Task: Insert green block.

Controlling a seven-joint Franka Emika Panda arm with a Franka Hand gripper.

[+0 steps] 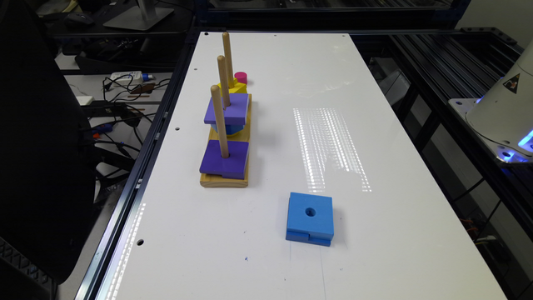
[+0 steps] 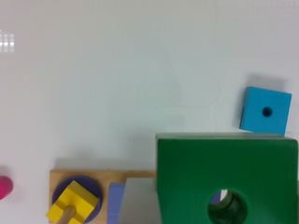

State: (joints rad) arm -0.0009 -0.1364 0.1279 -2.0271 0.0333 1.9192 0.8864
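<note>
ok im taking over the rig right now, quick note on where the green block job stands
End effector: fingers closed on the green block.
Green block: close under the wrist camera, above the wooden peg stand; something pale shows through its centre hole.
Done: block brought over the stand.
Left: line the hole up with a peg, lower, release.
Blue block lies loose on the table.

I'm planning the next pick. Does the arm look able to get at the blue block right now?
Probably not yet: the green block hangs close under the wrist camera, apparently held. The blue block itself lies open on the table, apart from the peg board.
</note>
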